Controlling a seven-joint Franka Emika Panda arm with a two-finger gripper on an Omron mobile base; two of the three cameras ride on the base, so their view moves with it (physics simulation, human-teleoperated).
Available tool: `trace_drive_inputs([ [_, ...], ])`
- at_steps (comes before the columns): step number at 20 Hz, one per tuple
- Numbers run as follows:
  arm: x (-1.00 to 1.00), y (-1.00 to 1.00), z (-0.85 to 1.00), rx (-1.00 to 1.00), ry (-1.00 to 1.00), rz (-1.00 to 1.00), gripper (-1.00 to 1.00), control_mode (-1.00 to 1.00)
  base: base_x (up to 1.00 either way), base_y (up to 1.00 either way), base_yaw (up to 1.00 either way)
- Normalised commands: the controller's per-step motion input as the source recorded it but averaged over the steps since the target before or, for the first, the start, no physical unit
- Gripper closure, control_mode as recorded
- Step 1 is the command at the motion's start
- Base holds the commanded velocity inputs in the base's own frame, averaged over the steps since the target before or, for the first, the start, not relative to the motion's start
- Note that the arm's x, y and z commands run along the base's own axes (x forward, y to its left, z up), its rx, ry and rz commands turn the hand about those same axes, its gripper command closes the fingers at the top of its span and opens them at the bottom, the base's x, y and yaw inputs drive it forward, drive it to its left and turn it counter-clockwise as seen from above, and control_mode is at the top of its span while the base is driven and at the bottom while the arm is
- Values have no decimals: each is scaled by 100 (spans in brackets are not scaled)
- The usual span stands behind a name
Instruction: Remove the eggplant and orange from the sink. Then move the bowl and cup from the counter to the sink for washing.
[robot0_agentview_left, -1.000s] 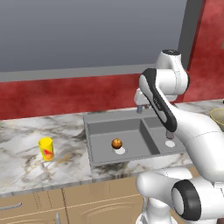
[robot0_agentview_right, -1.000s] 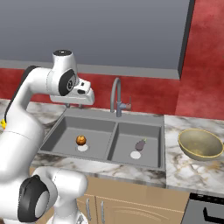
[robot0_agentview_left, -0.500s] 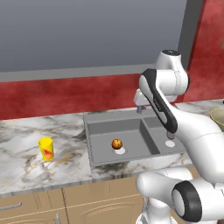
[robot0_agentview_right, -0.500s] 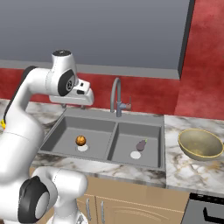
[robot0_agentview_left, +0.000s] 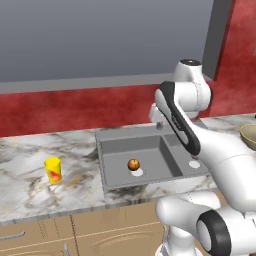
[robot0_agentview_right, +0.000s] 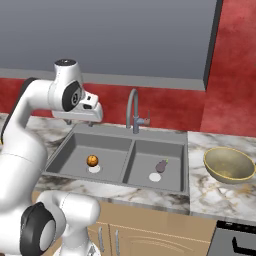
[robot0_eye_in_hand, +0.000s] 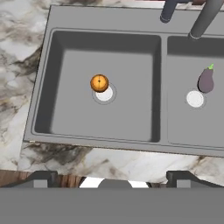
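The orange (robot0_eye_in_hand: 99, 82) rests beside the white drain of the left basin of the grey sink (robot0_eye_in_hand: 159, 87). A small purple eggplant (robot0_eye_in_hand: 205, 81) lies in the right basin near its drain. My gripper (robot0_eye_in_hand: 112, 179) hangs high above the sink's front rim, open and holding nothing, its fingertips (robot0_eye_in_hand: 41, 179) spread wide apart. From the right base view, the hand (robot0_agentview_right: 87, 109) hovers over the sink's back left corner, with the orange (robot0_agentview_right: 92, 160) and the eggplant (robot0_agentview_right: 161, 166) below. The yellow cup (robot0_agentview_left: 52, 170) stands on the counter left of the sink (robot0_agentview_left: 125, 147). The tan bowl (robot0_agentview_right: 229, 164) sits on the counter to the right.
A curved grey tap (robot0_agentview_right: 132, 107) rises behind the divider between the basins. Marble counter (robot0_agentview_left: 25, 165) runs on both sides of the sink. A red wall backs the counter. A dark stove corner (robot0_agentview_right: 237, 240) shows at the lower right.
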Motion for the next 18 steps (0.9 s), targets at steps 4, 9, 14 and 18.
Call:
trace_drive_inputs([
  [4,0,17,-9,0,0,0,-100,-100,0,0,0],
  [9,0,14,-10,0,0,0,-100,-100,0,0,0],
  [14,0,10,-8,0,0,0,-100,-100,0,0,0],
  [18,0,12,-7,0,0,0,-100,-100,0,0,0],
])
